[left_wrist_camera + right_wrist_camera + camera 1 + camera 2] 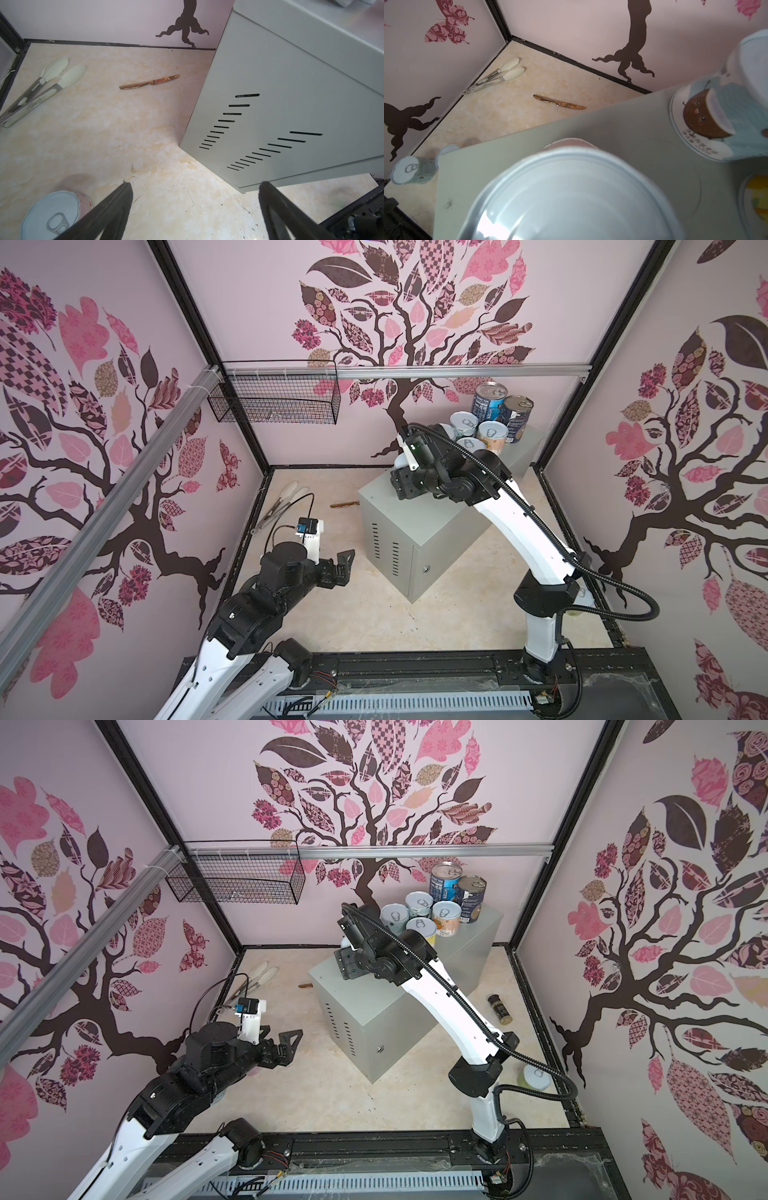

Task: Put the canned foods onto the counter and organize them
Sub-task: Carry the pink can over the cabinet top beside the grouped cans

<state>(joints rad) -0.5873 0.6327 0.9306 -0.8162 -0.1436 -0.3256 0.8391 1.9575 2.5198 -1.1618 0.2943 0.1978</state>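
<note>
Cans [445, 913] crowd the far end of the counter [436, 531], the grey cabinet with vent slots. Two tall dark cans [444, 880] stand at the back, with four short cans [395, 917] packed close in front of them, all upright.

The right gripper [401, 470] reaches over the counter top just beside that cluster. It has a pink-sided can [571, 197] between its jaws. The silver lid fills the lower part of the right wrist view and hides both fingers. The jaws therefore stand about a can's width apart, clamped on its sides. Whether the can's base touches the counter cannot be told.

The left gripper [195, 182] hangs high over the marbled floor [104, 135], near the vented side of the counter. Its jaws are spread wide, and its fingers [116, 207] hold and touch nothing. A pink-labelled can [52, 214] stands upright on the floor below.

A green dotted can [413, 172] stands on the floor on that same side. Another short can [536, 1077] sits on the floor by the right arm's base. A dark spice jar [498, 1009] lies on the floor beside the counter. A copper-coloured knife [149, 82] and a pair of tongs [41, 89] lie near the back wall.
</note>
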